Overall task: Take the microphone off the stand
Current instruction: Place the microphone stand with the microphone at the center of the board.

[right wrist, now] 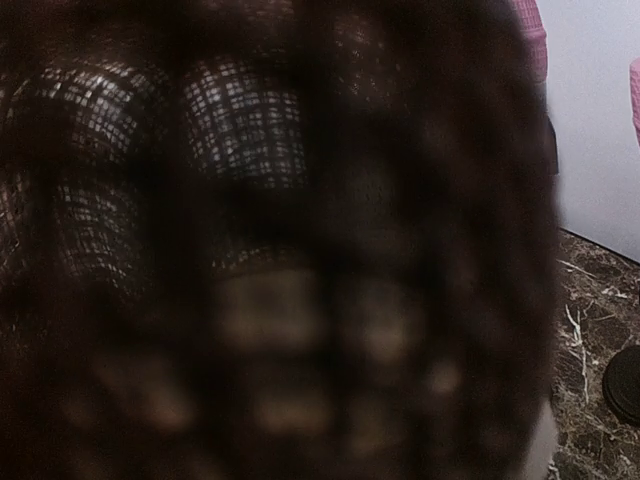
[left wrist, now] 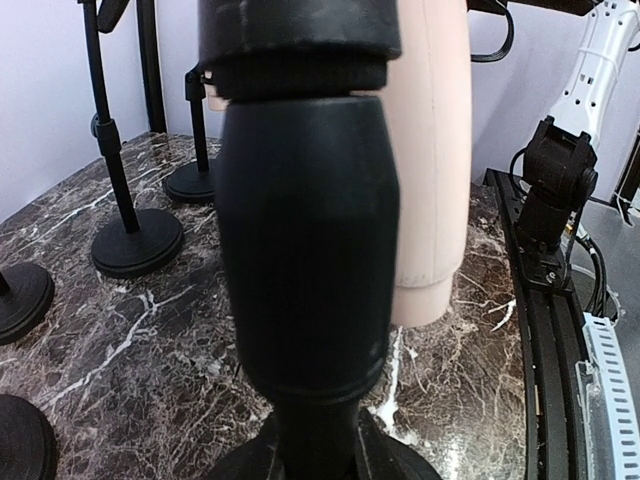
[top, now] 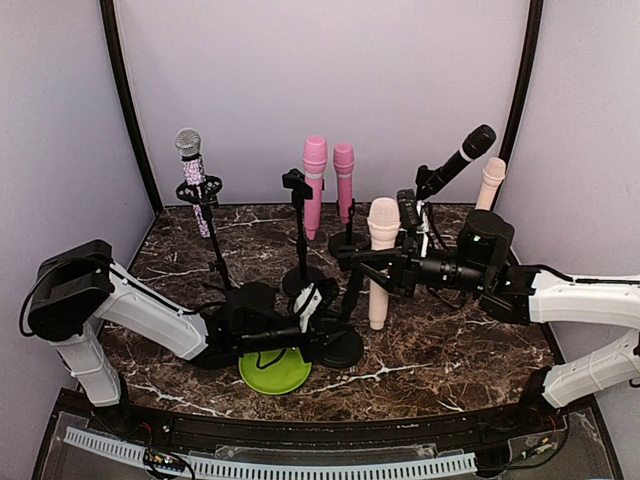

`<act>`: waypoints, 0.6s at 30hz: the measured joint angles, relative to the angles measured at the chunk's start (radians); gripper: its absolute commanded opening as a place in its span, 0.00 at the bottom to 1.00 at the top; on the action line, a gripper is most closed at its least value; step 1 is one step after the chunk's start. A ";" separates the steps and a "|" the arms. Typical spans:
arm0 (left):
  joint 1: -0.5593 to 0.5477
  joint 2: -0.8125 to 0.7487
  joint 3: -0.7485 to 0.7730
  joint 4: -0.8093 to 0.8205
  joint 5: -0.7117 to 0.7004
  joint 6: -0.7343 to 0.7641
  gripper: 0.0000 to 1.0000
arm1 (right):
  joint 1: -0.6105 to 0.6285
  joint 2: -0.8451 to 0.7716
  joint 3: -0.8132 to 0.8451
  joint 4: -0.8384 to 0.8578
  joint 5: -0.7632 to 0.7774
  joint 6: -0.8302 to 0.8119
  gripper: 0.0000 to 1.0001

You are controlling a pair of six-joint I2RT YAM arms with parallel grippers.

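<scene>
A cream microphone point(top: 382, 262) stands upright at mid-table in a black stand point(top: 341, 346) with a round base. My right gripper point(top: 376, 272) reaches in from the right and is closed around the microphone's body just below its head. The right wrist view is filled by the blurred mesh head point(right wrist: 270, 240), and my fingers are hidden there. My left gripper point(top: 316, 320) is shut on the stand's lower stem point(left wrist: 305, 430), low beside the base. In the left wrist view the thick black stem knob point(left wrist: 305, 250) is in front, with the cream body point(left wrist: 432, 170) behind it.
Other microphones stand on stands behind: a silver glitter one point(top: 190, 152) at left, two pink ones point(top: 315, 180) at the back, a black one point(top: 458, 160) and a peach one point(top: 490, 182) at right. An empty stand point(top: 297, 190) and a green disc point(top: 275, 371) are near.
</scene>
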 measured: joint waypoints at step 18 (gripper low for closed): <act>-0.028 0.215 -0.003 0.238 -0.065 0.008 0.04 | 0.014 0.002 -0.110 0.047 0.084 0.008 0.50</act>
